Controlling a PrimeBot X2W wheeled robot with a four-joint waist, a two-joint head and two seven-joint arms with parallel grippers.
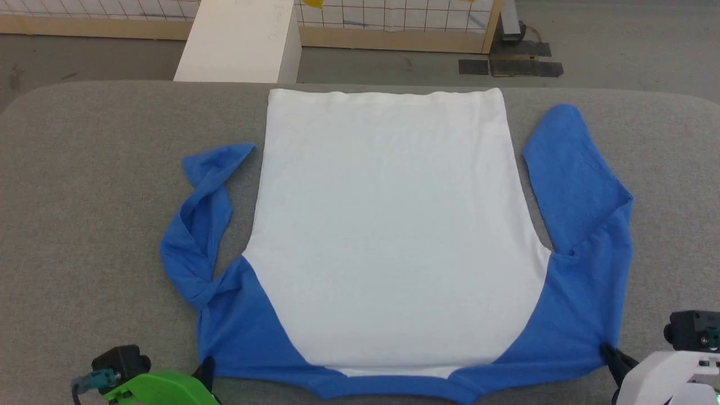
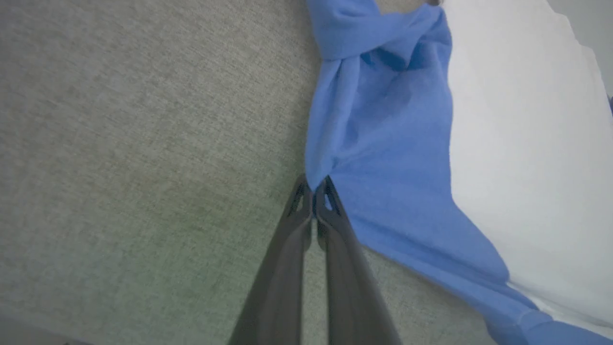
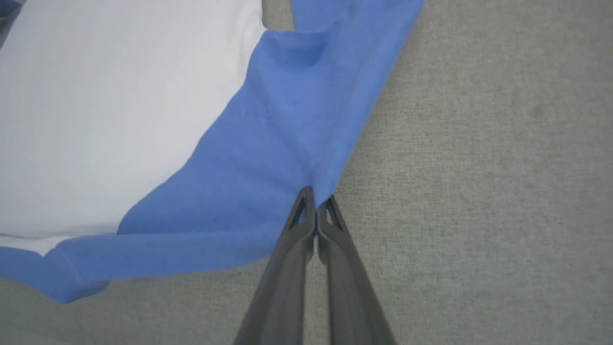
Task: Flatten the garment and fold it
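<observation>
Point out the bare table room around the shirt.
Widest bare patch: table left of the twisted sleeve. Narrower strip right of the flat sleeve. The garment crowds the middle; left gripper and right gripper pinch its near corners.

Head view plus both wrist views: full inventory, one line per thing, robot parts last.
garment: one, white body with blue sleeves and shoulders, spread flat on the table, hem toward the far edge, sleeve on the robot's left twisted
table: one, grey fabric top, under the garment
white block: one, white, on the floor just beyond the table's far edge
grid panel: one, white grid in a wooden frame, along the far floor
dark patches: a few, black, on the floor at the far right
left gripper: one, dark fingers, jaws shut on the garment's blue near-left corner
right gripper: one, dark fingers, jaws shut on the garment's blue near-right corner
</observation>
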